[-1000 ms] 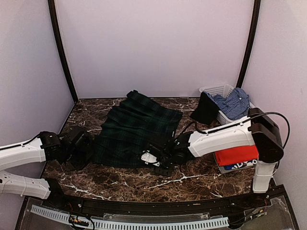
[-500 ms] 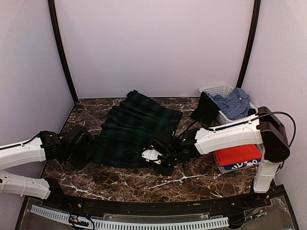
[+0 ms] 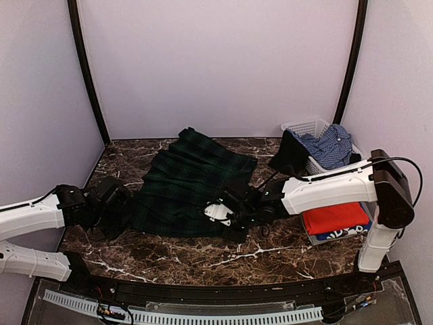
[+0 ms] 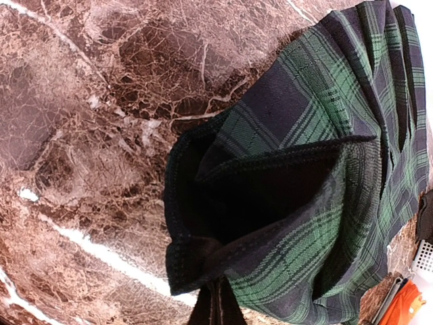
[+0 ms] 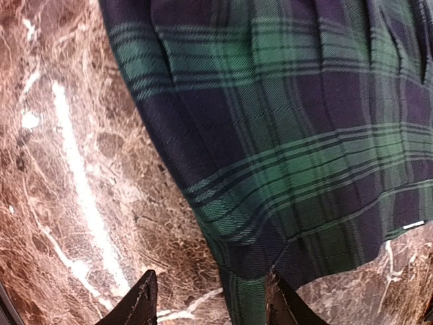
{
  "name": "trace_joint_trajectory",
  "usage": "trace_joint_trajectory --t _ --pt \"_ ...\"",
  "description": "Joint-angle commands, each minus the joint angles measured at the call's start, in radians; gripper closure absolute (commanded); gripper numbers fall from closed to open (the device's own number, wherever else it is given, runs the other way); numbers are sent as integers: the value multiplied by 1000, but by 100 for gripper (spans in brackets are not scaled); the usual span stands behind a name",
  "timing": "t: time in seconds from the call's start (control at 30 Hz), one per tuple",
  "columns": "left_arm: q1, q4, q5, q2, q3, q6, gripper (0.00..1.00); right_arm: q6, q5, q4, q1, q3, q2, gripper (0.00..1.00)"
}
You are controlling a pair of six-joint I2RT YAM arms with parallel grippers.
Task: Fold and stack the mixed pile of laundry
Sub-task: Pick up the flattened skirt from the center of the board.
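Pinching the hem of the tartan skirt (image 4: 318, 169), left fingers (image 4: 218, 308) are together, right fingers (image 5: 140, 305) apart; blue T-shirt (image 3: 337, 234) print unreadable.

The left arm (image 3: 30, 218) lies low and reaches inward, the left gripper (image 4: 218, 306) clamped tight on the tartan skirt (image 4: 325, 169) at its hem, while the right arm (image 3: 325, 191) stretches far leftward, the right gripper (image 5: 211, 301) with its fingers (image 5: 142, 301) parted.

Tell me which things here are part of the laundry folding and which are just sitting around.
Part of the job: tartan skirt, red-orange T-shirt, blue printed T-shirt, light blue patterned shirt, black garment.
Just lying about: white basket, marble table.
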Motion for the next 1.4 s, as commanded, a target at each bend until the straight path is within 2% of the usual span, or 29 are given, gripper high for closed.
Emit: trace_joint_trajectory --t 0.0,0.23,0.4,0.5,0.63,0.8,0.9,1.1,1.23,1.37 --pt "8 -21 -21 -17 24 14 100 -4 27 38 -18 -5 -24 49" --pt "13 -22 -26 -18 24 11 100 25 -6 44 -21 -15 61 50" --pt "16 -32 -37 -31 22 2 100 22 -37 35 -20 -12 102 57" --pt "17 -37 -39 -55 8 -12 100 14 -65 27 -10 -8 124 71" --pt "17 -39 -25 -100 -25 -33 100 12 -78 10 21 10 155 100" --pt "17 -85 39 -192 -78 -51 100 34 -108 -32 87 38 120 100" --pt "16 -166 62 -307 -86 -63 100 58 -128 -70 131 66 90 100" --pt "15 -302 10 -484 13 -15 100 92 -169 -115 154 92 4 100" --pt "15 -282 -49 -412 137 97 100 96 -218 -134 123 121 -35 100" --pt "16 -138 -99 -248 291 261 100 106 -297 -141 63 135 -79 100"
